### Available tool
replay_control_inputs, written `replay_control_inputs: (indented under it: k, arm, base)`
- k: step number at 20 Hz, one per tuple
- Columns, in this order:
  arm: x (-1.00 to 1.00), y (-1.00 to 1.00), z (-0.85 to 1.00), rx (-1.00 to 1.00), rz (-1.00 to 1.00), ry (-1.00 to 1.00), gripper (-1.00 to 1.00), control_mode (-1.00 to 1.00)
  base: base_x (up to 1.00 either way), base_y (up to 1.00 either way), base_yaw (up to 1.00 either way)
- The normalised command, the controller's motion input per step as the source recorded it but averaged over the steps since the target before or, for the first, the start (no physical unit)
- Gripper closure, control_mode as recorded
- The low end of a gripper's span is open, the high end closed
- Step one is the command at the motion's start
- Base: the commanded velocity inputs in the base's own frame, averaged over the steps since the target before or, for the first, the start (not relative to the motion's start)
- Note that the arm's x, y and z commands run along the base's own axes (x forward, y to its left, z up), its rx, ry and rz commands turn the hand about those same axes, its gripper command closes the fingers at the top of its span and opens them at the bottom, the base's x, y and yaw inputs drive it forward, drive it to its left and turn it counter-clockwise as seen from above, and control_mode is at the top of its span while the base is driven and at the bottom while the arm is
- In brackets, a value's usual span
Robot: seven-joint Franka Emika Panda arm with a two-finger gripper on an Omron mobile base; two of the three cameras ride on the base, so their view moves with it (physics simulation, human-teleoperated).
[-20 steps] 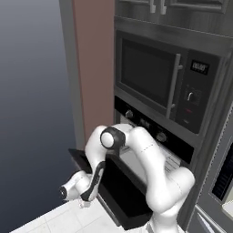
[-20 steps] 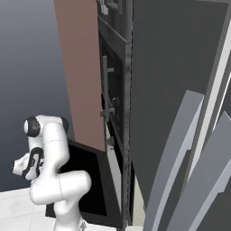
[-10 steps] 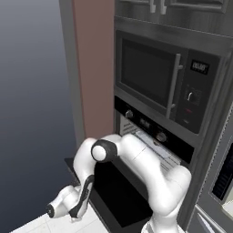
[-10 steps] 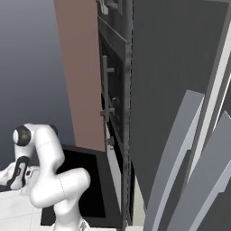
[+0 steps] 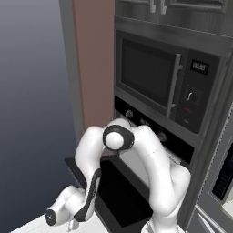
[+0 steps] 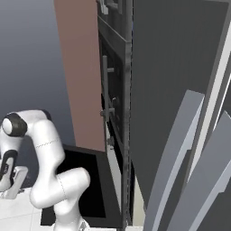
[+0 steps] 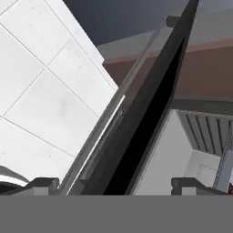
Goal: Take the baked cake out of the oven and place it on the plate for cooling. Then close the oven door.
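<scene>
Writing: I read no brand or label; the microwave [image 5: 164,82] has a small lit display at its 2 o'clock corner, too small for me to make out.
Count: I count one oven [image 5: 150,136], one oven door [image 5: 116,193], one microwave, one arm with one tool [image 5: 73,225]; a row of round knobs runs along the oven's panel, and I cannot count them surely.
Oven: I see it built in just below the microwave, beside a reddish-brown side panel [image 5: 93,63] at its 9 o'clock.
Oven door: it lies dropped open and flat, a black sheet reaching out toward the base over the white tiled floor [image 7: 41,91]; in the right base view it is the dark panel [image 6: 88,180] at 6 o'clock beside the arm.
Handle: in the hand view I see the long silver bar [image 7: 113,113] running from 7 o'clock to 1 o'clock along the door's edge [image 7: 145,113].
Arm pose: I see it folded over, elbow joint high at centre, forearm dropping to 7 o'clock in the left base view, hand low near the floor off the door's front corner.
Tool: its two tips [image 7: 43,184] stand wide apart, one on each side of the door's edge, closed on nothing.
Cake: I cannot see it.
</scene>
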Motion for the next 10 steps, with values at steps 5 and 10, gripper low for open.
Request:
replay_control_inputs:
  k: [5, 10]
  arm:
    - [-0.28, -0.24, 1.0, 0.18, 0.02, 0.0, -1.0, -1.0]
    - [0.16, -0.46, 0.76, 0.07, -0.03, 0.0, -1.0, -1.0]
  base:
    - [0.0, 0.0, 0.0]
    - [0.0, 0.0, 0.0]
